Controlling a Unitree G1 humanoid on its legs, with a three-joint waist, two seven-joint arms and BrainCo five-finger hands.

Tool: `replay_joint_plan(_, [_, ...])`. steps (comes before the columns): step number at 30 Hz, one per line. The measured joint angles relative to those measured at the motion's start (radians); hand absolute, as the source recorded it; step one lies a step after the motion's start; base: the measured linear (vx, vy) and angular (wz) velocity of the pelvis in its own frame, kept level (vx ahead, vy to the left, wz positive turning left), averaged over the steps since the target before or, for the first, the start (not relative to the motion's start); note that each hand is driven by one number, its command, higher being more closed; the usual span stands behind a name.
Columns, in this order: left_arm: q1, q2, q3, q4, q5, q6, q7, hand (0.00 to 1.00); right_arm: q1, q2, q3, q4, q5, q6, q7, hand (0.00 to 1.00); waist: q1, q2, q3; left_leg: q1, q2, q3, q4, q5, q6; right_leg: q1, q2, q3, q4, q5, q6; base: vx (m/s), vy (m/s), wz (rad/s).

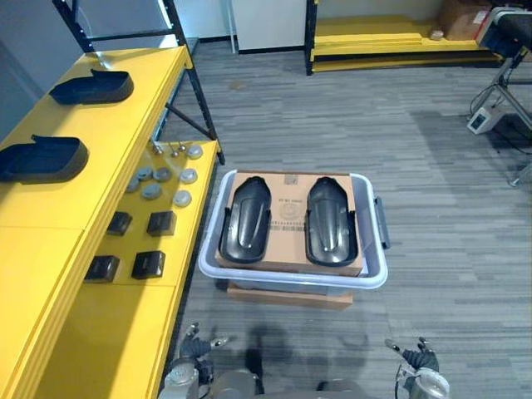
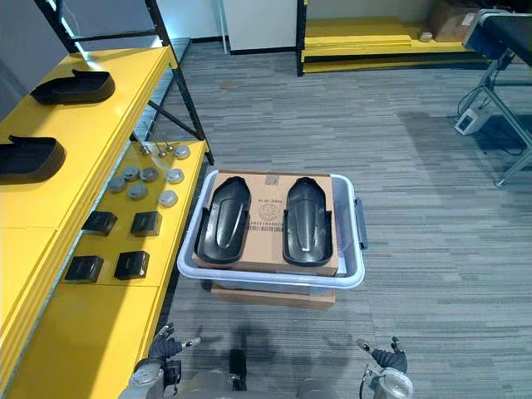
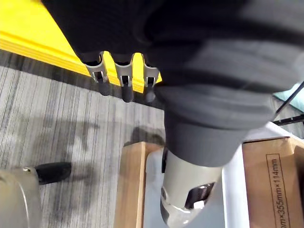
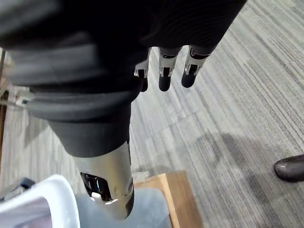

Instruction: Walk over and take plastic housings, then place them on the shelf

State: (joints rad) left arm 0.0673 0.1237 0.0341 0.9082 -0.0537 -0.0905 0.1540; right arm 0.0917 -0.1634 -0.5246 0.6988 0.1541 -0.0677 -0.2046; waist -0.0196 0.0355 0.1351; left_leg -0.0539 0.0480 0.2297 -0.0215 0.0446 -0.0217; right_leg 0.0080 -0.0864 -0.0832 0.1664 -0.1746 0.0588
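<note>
Two black plastic housings [image 1: 246, 220] [image 1: 331, 220] lie side by side on a cardboard box [image 1: 288, 208] inside the white bin [image 1: 291, 280], which sits on a wooden base [image 1: 291, 297]. On the near side of the bin we see our left hand [image 3: 124, 76] and right hand [image 4: 164, 71], fingers straight and apart, holding nothing. Left of the bin stands the yellow shelf [image 1: 50, 249], carrying two more housings [image 1: 93, 86] [image 1: 41, 158], grey discs [image 1: 162, 183] and small black boxes [image 1: 160, 223].

Dimension print, on cardboard box [image 3: 259, 190] side
</note>
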Motion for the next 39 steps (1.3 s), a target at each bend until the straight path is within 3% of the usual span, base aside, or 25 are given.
replay_joint_plan(4, [0.017, 0.002, 0.008, -0.037, 0.010, -0.003, -0.001, 0.00, 0.014, -0.047, -0.027, -0.215, 0.014, -0.005, -0.008, 0.00, -0.006, -0.005, -0.004, 0.016, -0.009, 0.022, -0.023, 0.000, 0.001, 0.000, -0.005, 0.033, -0.026, 0.021, 0.009, 0.04, 0.070, -0.25])
replay_joint_plan(9, [0.067, 0.002, 0.007, -0.049, 0.028, -0.006, -0.013, 0.00, -0.018, -0.091, 0.001, -0.467, 0.007, -0.045, -0.007, 0.00, -0.007, -0.014, -0.028, 0.018, -0.015, 0.022, -0.041, 0.006, 0.010, -0.005, -0.007, 0.058, -0.031, 0.033, 0.015, 0.02, 0.041, -0.01])
replay_joint_plan(16, [0.099, -0.003, -0.006, -0.055, 0.029, -0.011, -0.024, 0.00, -0.126, -0.167, 0.184, -0.520, -0.075, -0.079, 0.002, 0.00, 0.014, -0.008, -0.035, -0.019, -0.030, -0.021, -0.074, 0.045, 0.026, -0.036, -0.015, 0.024, -0.035, 0.033, 0.015, -0.03, 0.002, 0.16])
replay_joint_plan(21, [0.110, -0.003, -0.018, -0.054, 0.029, -0.016, -0.020, 0.00, -0.262, -0.198, 0.281, -0.361, -0.161, -0.068, -0.018, 0.00, 0.041, 0.002, -0.031, -0.067, -0.047, -0.094, -0.078, 0.069, 0.037, -0.048, -0.025, -0.048, -0.044, 0.034, 0.017, -0.03, 0.009, 0.45])
replay_joint_plan(22, [0.108, -0.003, -0.030, -0.053, 0.029, -0.016, -0.020, 0.00, -0.337, -0.211, 0.321, -0.269, -0.182, -0.050, -0.034, 0.00, 0.061, 0.010, -0.021, -0.079, -0.049, -0.109, -0.081, 0.073, 0.037, -0.050, -0.026, -0.061, -0.049, 0.035, 0.018, -0.03, 0.018, 0.32])
replay_joint_plan(25, [0.108, -0.004, -0.031, -0.053, 0.029, -0.017, -0.017, 0.00, -0.410, -0.212, 0.345, -0.165, -0.201, -0.033, -0.043, 0.00, 0.075, 0.022, -0.006, -0.094, -0.051, -0.136, -0.081, 0.079, 0.037, -0.050, -0.028, -0.088, -0.052, 0.035, 0.018, 0.00, -0.001, 0.30])
replay_joint_plan(26, [0.107, -0.004, -0.031, -0.054, 0.028, -0.018, -0.014, 0.00, -0.440, -0.213, 0.345, -0.111, -0.205, -0.025, -0.053, 0.00, 0.092, 0.028, 0.003, -0.102, -0.053, -0.146, -0.081, 0.084, 0.042, -0.051, -0.029, -0.099, -0.056, 0.035, 0.018, 0.03, -0.013, 0.39])
replay_joint_plan(36, [0.097, -0.037, -0.032, -0.056, 0.019, -0.038, 0.044, 0.00, -0.727, -0.211, 0.254, 0.241, -0.205, 0.058, -0.163, 0.00, 0.105, 0.062, 0.110, -0.180, -0.064, -0.202, -0.075, 0.117, 0.039, -0.095, -0.025, -0.146, -0.046, 0.035, 0.017, 0.03, -0.010, 0.19])
replay_joint_plan(37, [0.091, -0.040, -0.032, -0.056, 0.017, -0.038, 0.047, 0.00, -0.737, -0.211, 0.240, 0.253, -0.205, 0.062, -0.171, 1.00, 0.112, 0.066, 0.116, -0.183, -0.064, -0.202, -0.075, 0.119, 0.038, -0.098, -0.025, -0.145, -0.045, 0.035, 0.017, 0.00, 0.000, 0.00])
replay_joint_plan(39, [0.073, -0.043, -0.033, -0.055, 0.014, -0.041, 0.065, 0.00, -0.761, -0.200, 0.201, 0.278, -0.204, 0.082, -0.217, 1.00, 0.117, 0.075, 0.140, -0.184, -0.063, -0.204, -0.075, 0.122, 0.034, -0.099, -0.025, -0.147, -0.043, 0.035, 0.017, 0.00, 0.000, 0.00])
